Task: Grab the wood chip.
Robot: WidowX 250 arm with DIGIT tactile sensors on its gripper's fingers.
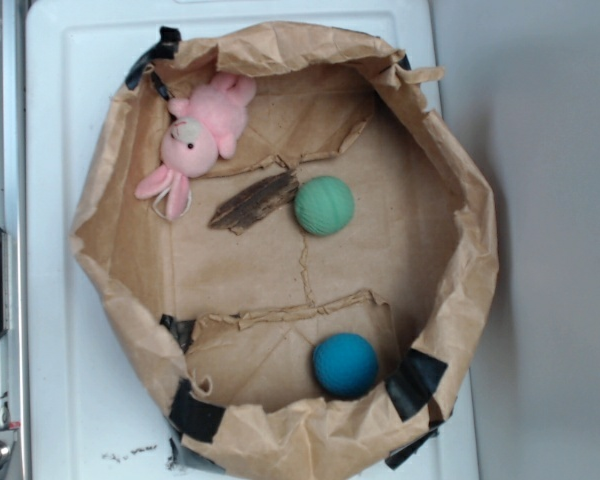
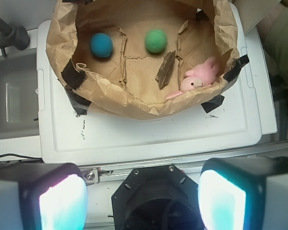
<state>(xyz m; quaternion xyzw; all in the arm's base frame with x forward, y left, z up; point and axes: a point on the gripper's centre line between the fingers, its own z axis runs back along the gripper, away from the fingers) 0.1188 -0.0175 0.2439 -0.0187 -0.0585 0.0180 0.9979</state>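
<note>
Gripper fingers stand spread wide apart and hold nothing, set back above the robot base, well apart from the paper-lined bin on the white lid. We find the wood chip lying flat on the bin floor, between the pink plush bunny and the green ball, just beside the ball. We note a blue ball near the opposite wall.
</note>
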